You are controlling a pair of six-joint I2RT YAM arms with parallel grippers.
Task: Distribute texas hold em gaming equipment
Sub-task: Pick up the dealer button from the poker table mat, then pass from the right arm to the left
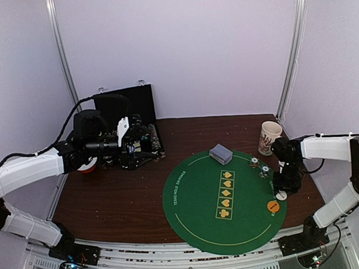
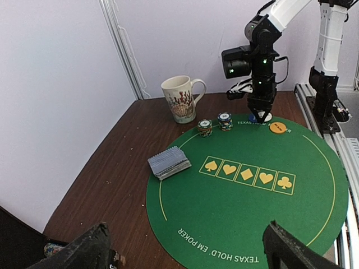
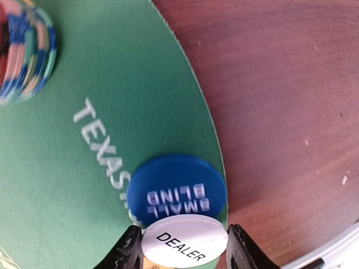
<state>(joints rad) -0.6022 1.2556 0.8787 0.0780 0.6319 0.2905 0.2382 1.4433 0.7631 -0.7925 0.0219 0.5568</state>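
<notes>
Right gripper (image 3: 184, 235) has the white DEALER disc (image 3: 182, 245) pinched edge to edge, one finger pressed against each side, so I'd call that a grip. Can't tell if it's off the felt yet.

Straight ahead of the fingertips, the blue SMALL BLIND disc (image 3: 175, 188) is touching the dealer disc's front edge, maybe tucked slightly under it. It sits right at the rim of the green poker mat (image 3: 84, 185). Bare wooden table (image 3: 280, 112) runs past the right-hand finger. A chip stack (image 3: 22, 50) is further ahead, out beyond the left-hand finger and well apart. The orange disc (image 2: 277, 128) shows as just a sliver in the wrist view, under the dealer disc's near edge between the fingers.

Left gripper (image 2: 188, 258) is spread wide with nothing between the fingers, and the card deck (image 2: 169, 162) is well ahead of it.

If I were doing this bit, I'd go straight up first and not sideways, otherwise the blue one probably gets dragged along. A thin disc held by its edges can pivot, so keep the wrist level. Steer clear of the orange disc, set the dealer disc down flat, and only then let go.
</notes>
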